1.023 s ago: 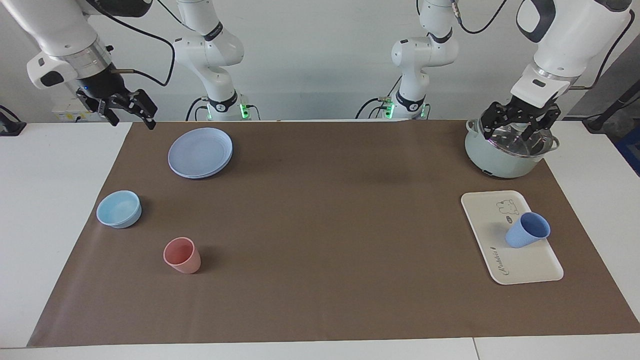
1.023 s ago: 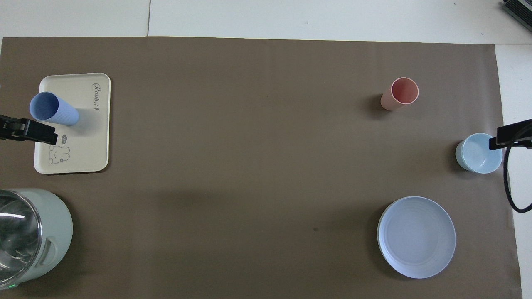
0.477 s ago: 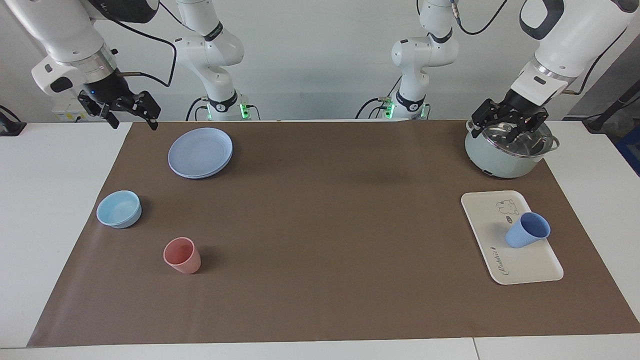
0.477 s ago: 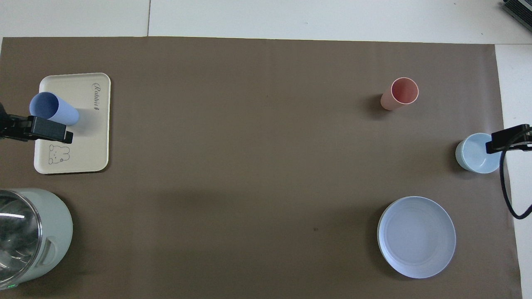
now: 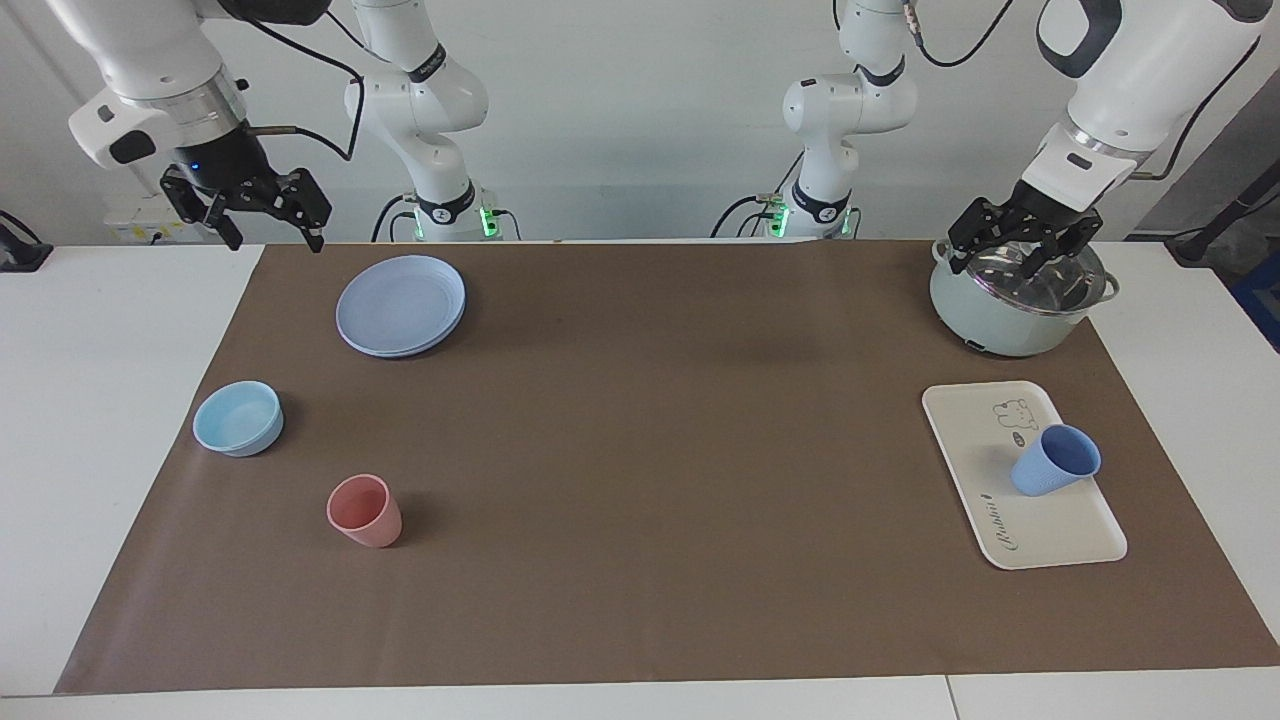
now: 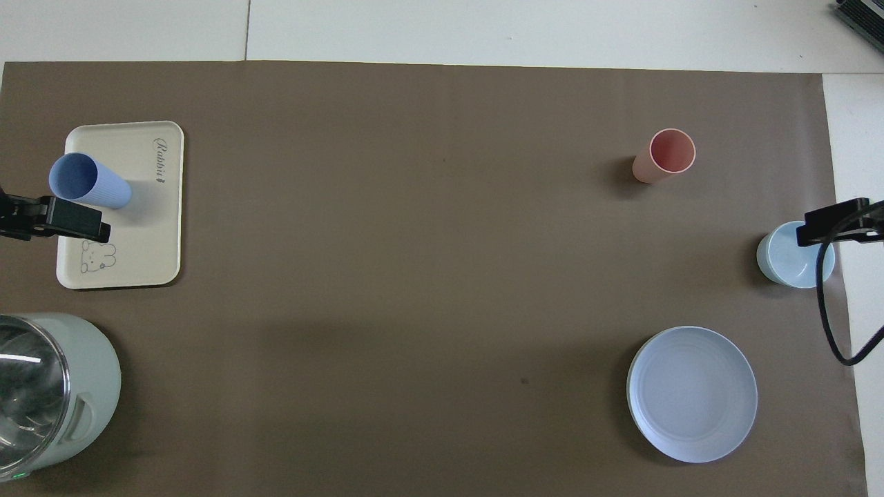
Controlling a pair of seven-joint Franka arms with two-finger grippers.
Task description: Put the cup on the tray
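The blue cup [image 5: 1055, 461] [image 6: 89, 181] stands mouth up on the cream tray [image 5: 1040, 525] [image 6: 141, 235], near the tray's edge toward the left arm's end of the table. Nothing touches it. My left gripper [image 5: 1020, 256] hangs open and empty high above the table, by the tray. In the overhead view one of its fingers [image 6: 65, 219] juts in over the tray beside the cup. My right gripper [image 5: 272, 236] hangs open and empty high above the mat, near the light-blue bowl.
A pale green pot with a glass lid [image 5: 1018, 300] [image 6: 48, 393] stands nearer to the robots than the tray. At the right arm's end are a round blue plate [image 5: 400, 303], a light-blue bowl [image 5: 238, 418] and a pink cup [image 5: 363, 511].
Both grippers have shifted a little while staying open; the left one kept its height. The cup and tray have not moved.
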